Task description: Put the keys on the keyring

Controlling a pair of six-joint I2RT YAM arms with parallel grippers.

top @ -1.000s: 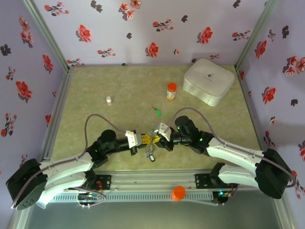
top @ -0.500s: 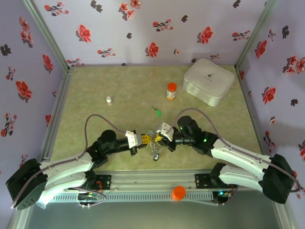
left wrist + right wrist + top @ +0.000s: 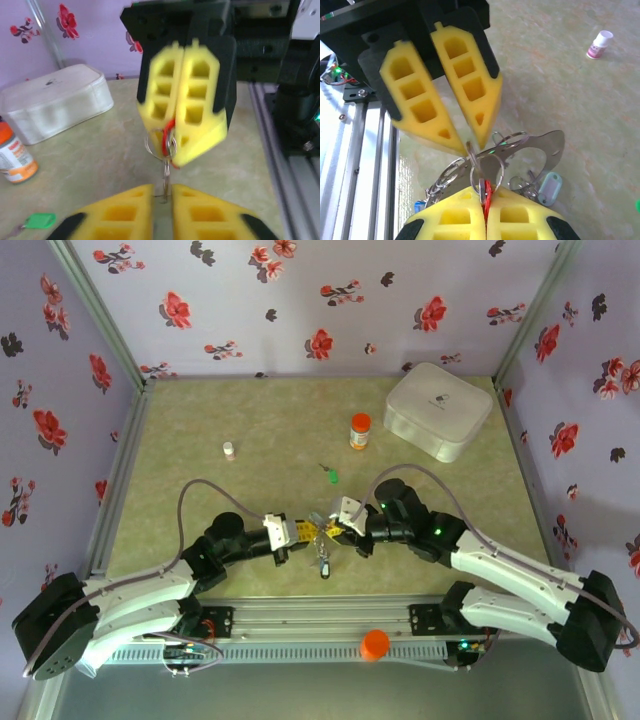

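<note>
Floral purple walls enclose a mottled green tabletop (image 3: 250,420). At the middle of its near edge the two claws meet tip to tip. The right gripper (image 3: 336,531) is pinched together on a red-tagged key (image 3: 486,193) and its small split ring. The left gripper (image 3: 162,192) has its pads slightly apart, with a thin ring wire passing between them. The keyring (image 3: 559,145) is right at the tips, a teal-tagged key (image 3: 547,186) beside it. A green-tagged key (image 3: 331,477) lies apart on the table, farther back.
</note>
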